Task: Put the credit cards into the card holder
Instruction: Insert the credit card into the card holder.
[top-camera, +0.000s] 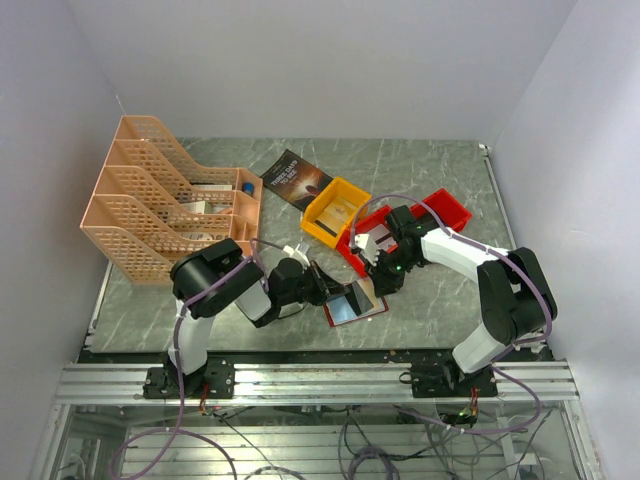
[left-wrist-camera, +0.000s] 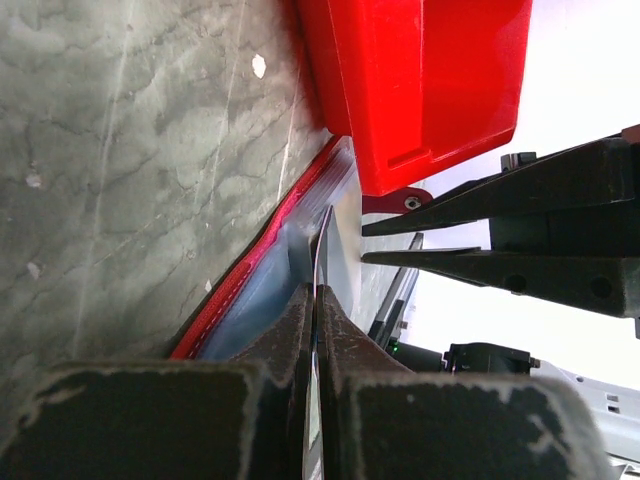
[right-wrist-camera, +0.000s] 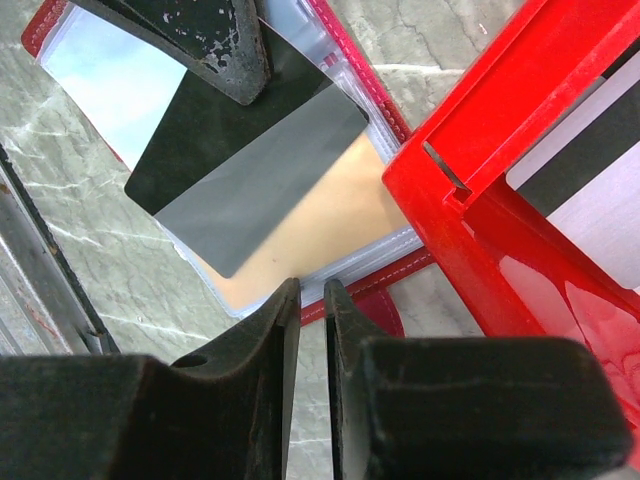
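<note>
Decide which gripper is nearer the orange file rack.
Left. The left gripper sits at the card holder, right of the orange file rack; the right gripper is farther right, beside the nearer red bin.

the left arm (top-camera: 190, 335) and right arm (top-camera: 455, 250) have white links and bulky black joints, with thin purple cables (top-camera: 547, 290) looping along them. black tapered fingers (right-wrist-camera: 255, 390) show scuffed, chipped edges.
</note>
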